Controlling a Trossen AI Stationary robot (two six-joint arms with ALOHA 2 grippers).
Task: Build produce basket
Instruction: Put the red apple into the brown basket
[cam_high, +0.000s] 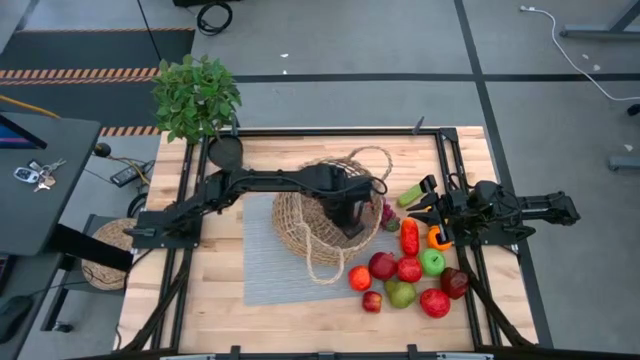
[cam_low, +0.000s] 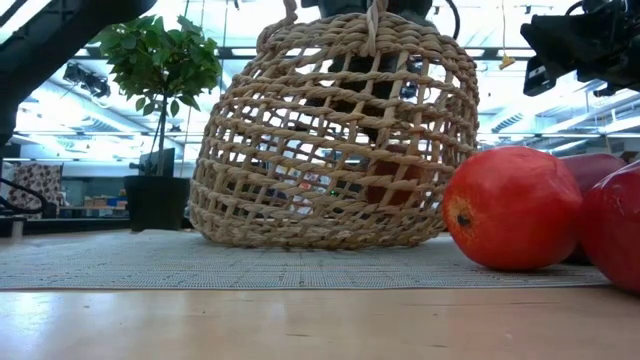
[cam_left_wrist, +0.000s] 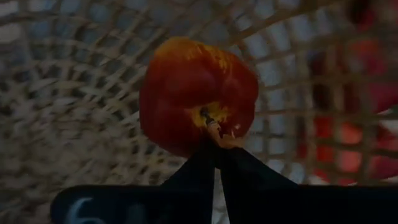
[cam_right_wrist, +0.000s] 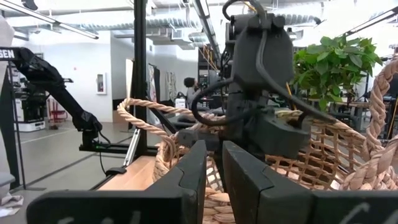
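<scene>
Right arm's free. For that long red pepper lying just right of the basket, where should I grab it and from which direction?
Take the red pepper across its middle, coming straight down from above. It lies flat and long on the table, its narrow width suiting the fingers. The basket stands on one side and the right gripper, now shut, on the other, so side approaches look cramped.
</scene>
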